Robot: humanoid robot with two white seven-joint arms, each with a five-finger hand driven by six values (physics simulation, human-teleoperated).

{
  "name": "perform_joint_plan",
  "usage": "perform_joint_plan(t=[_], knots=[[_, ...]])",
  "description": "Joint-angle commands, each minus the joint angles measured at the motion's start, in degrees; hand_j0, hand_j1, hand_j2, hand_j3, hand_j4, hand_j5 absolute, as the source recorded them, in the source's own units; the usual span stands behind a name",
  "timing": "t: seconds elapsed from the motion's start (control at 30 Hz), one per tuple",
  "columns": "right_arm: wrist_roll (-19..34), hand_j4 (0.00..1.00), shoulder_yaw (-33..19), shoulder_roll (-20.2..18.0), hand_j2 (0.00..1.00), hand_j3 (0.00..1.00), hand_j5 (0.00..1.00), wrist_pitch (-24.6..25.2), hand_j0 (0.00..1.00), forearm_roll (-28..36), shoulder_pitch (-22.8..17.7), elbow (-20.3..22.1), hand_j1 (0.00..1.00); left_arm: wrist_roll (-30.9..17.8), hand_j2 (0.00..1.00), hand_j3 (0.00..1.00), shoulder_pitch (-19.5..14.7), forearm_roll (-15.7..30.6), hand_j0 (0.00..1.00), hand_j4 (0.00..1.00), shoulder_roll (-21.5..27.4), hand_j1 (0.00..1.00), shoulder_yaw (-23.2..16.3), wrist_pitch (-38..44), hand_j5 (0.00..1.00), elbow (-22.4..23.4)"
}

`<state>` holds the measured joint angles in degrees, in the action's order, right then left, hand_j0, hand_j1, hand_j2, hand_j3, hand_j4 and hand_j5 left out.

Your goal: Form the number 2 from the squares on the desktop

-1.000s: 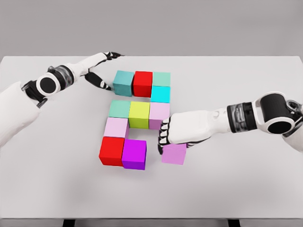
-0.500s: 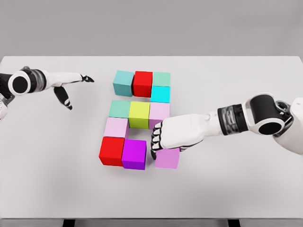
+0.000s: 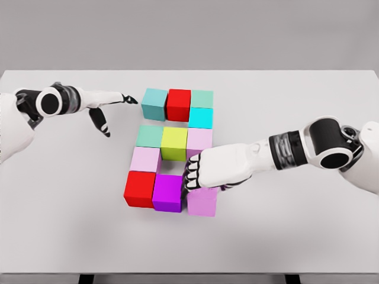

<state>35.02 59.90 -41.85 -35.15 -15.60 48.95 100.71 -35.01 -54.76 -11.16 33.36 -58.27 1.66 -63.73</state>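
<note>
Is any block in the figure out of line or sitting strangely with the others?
Yes. The teal block at the top left sits slightly turned and a little apart from the red block. At the bottom right, the pink block under the right hand lies lower than the purple block.

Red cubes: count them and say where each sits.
2. One red cube sits mid top row between teal cubes; the other red cube is bottom-left, beside the purple cube. None seems hidden.

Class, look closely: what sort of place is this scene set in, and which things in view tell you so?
Most likely a simulated tabletop test scene, not a real room: a plain white table against a blank grey backdrop, flat-coloured cubes such as the red cube, and a white robot right hand resting on a pink cube.
</note>
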Motion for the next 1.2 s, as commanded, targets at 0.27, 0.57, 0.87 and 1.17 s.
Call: perform_joint_plan(t=[0.27, 0.57, 0.87, 1.17], knots=[[0.0, 1.00, -5.0, -5.8, 1.00, 1.00, 1.00, 0.2, 1.00, 0.3, -0.3, 0.0, 1.00, 0.0, 1.00, 1.00, 0.0, 0.1, 1.00, 1.00, -1.4, 1.00, 0.0, -0.1, 1.00, 0.1], [0.0, 1.00, 1.6, -15.1, 1.00, 1.00, 1.00, 0.2, 1.00, 0.3, -0.7, 0.0, 1.00, 0.0, 1.00, 1.00, 0.0, 0.1, 1.00, 1.00, -1.4, 1.00, 0.1, 0.0, 1.00, 0.1], [0.0, 1.00, 6.1, -14.7, 1.00, 1.00, 1.00, 0.2, 1.00, 0.2, -0.6, 0.1, 1.00, 0.0, 1.00, 1.00, 0.0, 0.3, 1.00, 1.00, -1.9, 1.00, 0.1, 0.1, 1.00, -0.1], [0.0, 1.00, 8.9, -11.5, 1.00, 1.00, 1.00, 0.2, 1.00, 0.3, -0.1, 0.2, 1.00, 0.0, 1.00, 1.00, 0.0, 0.5, 1.00, 1.00, -2.0, 1.00, 0.1, 0.1, 1.00, -0.3]])
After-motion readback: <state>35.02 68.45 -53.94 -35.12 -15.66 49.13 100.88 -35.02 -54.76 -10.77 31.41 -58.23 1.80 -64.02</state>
